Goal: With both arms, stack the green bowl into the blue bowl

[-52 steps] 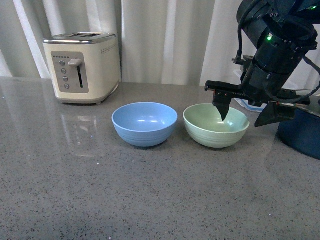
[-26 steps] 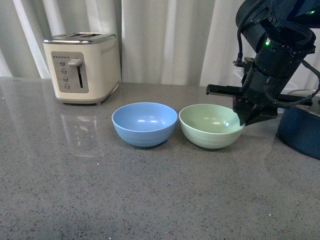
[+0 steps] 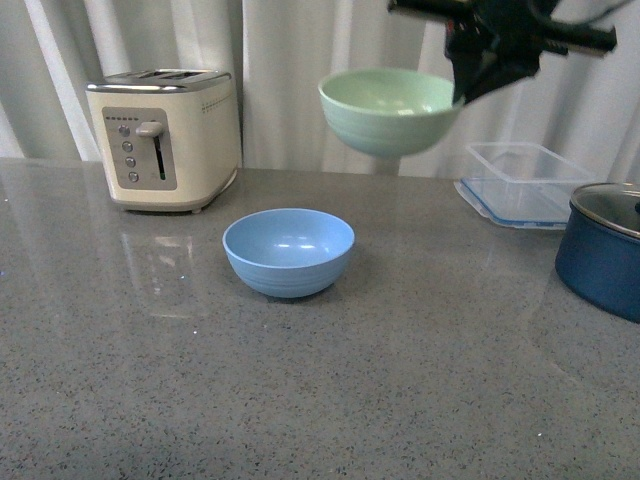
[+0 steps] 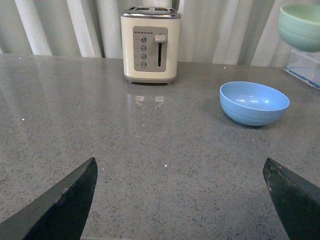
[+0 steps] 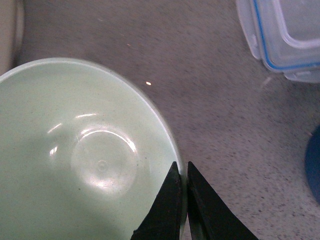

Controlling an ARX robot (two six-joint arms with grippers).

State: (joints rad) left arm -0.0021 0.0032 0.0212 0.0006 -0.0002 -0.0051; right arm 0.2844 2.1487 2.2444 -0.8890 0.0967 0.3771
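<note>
The green bowl (image 3: 390, 108) hangs high in the air, upright, above and to the right of the blue bowl (image 3: 289, 250). My right gripper (image 3: 462, 92) is shut on the green bowl's right rim, one finger inside and one outside (image 5: 181, 167). The green bowl (image 5: 85, 155) fills the lower left of the right wrist view. The blue bowl (image 4: 254, 102) rests empty on the grey counter in the middle. My left gripper (image 4: 182, 172) stays low over bare counter, open, well away from both bowls, with the green bowl (image 4: 300, 25) at the far edge of its view.
A cream toaster (image 3: 165, 135) stands at the back left. A clear plastic container (image 3: 525, 182) sits at the back right, and a dark navy pot with a glass lid (image 3: 605, 245) is at the right edge. White curtains hang behind the counter.
My right gripper closed on the green bowl's rim and lifted it from the counter, up and slightly left. The blue bowl has not moved.
</note>
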